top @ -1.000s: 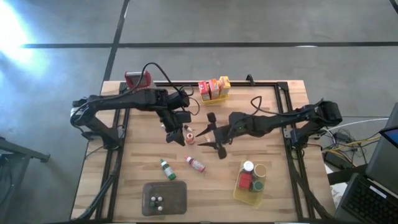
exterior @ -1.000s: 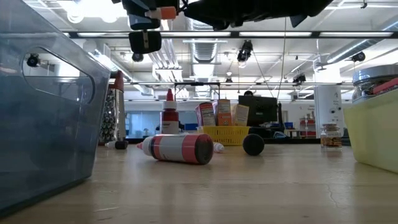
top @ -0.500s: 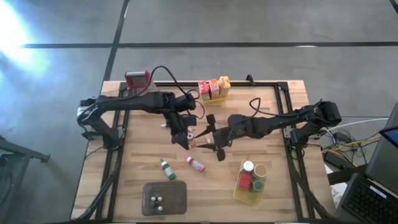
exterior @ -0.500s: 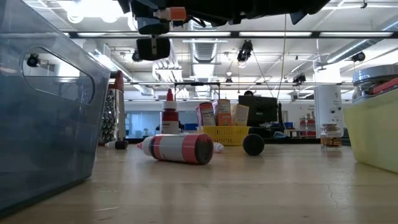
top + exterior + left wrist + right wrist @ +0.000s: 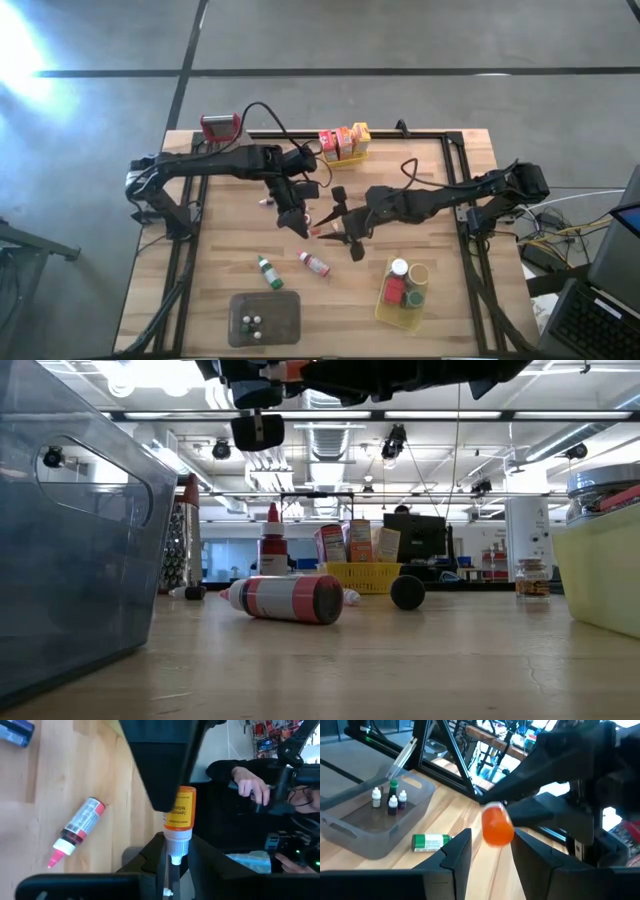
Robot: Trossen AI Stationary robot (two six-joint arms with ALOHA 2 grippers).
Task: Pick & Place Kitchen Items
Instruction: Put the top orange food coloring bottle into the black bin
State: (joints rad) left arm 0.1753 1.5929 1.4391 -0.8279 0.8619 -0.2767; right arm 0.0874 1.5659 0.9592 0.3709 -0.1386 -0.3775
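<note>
A small orange-labelled bottle [image 5: 180, 812] with a white cap hangs in the air over the table's middle, with my left gripper [image 5: 299, 221] shut on it. My right gripper [image 5: 491, 845] faces it from the table's right. It is open, and its fingers stand on either side of the bottle's orange base [image 5: 497, 825]. On the table lie a red-labelled bottle [image 5: 315, 263] and a green-labelled bottle [image 5: 267, 271], each on its side. My left gripper pinches the bottle's white cap end [image 5: 176, 851] between its two fingers. The fingers slant down from the table's left. The bottle sticks out beyond the fingertips, base toward the right gripper, lifted clear of the table. My right gripper: I cannot tell whether its fingers touch the bottle's base.
A grey tray [image 5: 285, 318] with small bottles sits at the near edge. A yellow basket [image 5: 380, 308] with jars is near right, and another [image 5: 344, 152] with boxes is at the far edge. A red-handled grater [image 5: 222, 127] stands far left, a black round thing [image 5: 340, 189] mid-table.
My left gripper has carried the orange bottle toward the table's right, up to my right gripper's fingers. The bottle stays lifted clear of the table.
</note>
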